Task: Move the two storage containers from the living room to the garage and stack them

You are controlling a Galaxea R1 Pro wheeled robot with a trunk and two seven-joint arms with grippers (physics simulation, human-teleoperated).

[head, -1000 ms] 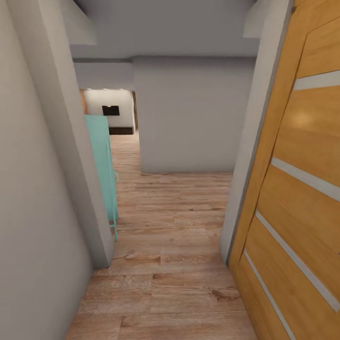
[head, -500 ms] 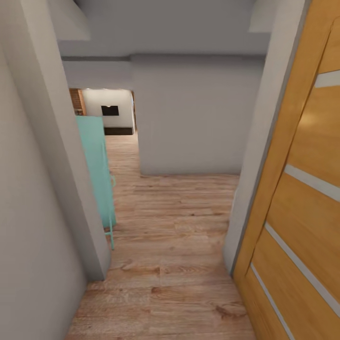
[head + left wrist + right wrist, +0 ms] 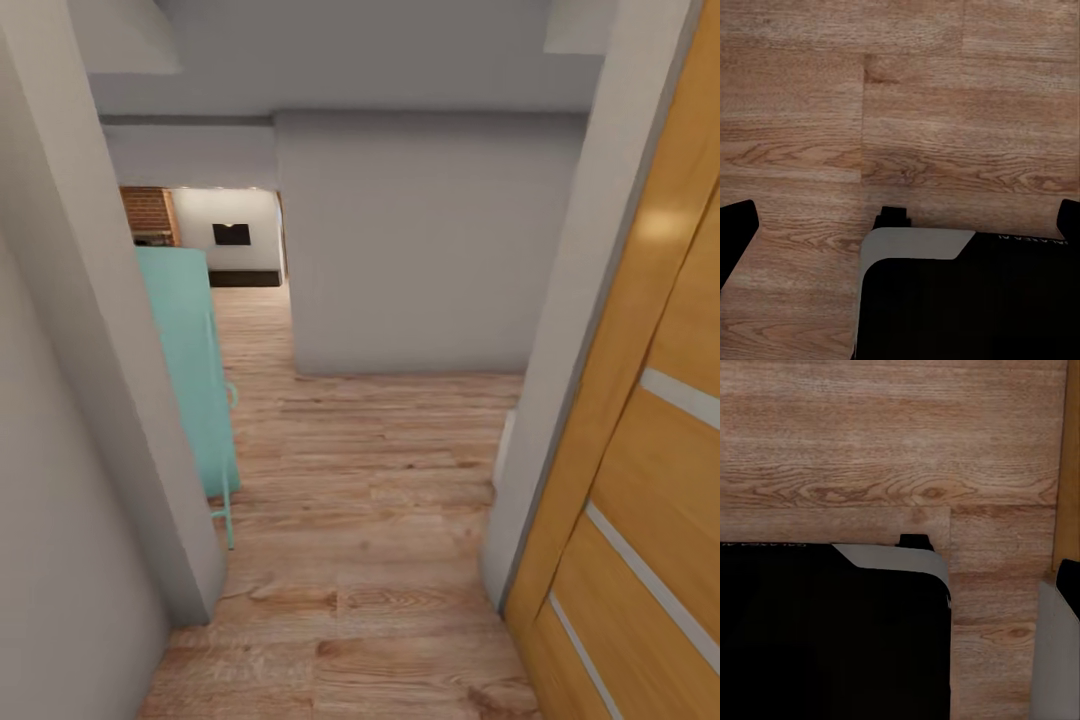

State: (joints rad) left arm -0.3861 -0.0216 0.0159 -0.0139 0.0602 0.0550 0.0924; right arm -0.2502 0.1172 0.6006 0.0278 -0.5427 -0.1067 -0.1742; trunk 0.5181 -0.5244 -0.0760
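- Head view: the robot stands in a narrow doorway on light wood-plank flooring (image 3: 380, 470), looking down a short hall. Neither orange-red container can be seen from here. The living room (image 3: 215, 235) lies ahead and to the left, through a far opening where a bit of red-brick fireplace (image 3: 148, 212), a black wall screen (image 3: 231, 234) and a dark low cabinet (image 3: 242, 277) show. I judge the way on is forward, then bending left around the grey wall block (image 3: 420, 250) straight ahead.
- The gap is tight: a grey wall edge (image 3: 120, 350) on the left with a teal folded ironing board just behind it, and a slatted wooden door (image 3: 650, 420) close on the right.
- Left wrist view: plank floor below and the robot's own dark base (image 3: 967, 300). Dark tips sit at both edges; whether the fingers are released or clenched I cannot tell. Nothing is seen between them.
- Right wrist view: the same floor and dark base (image 3: 832, 637), with a strip of the door along one edge. Its fingers' state I cannot tell either.
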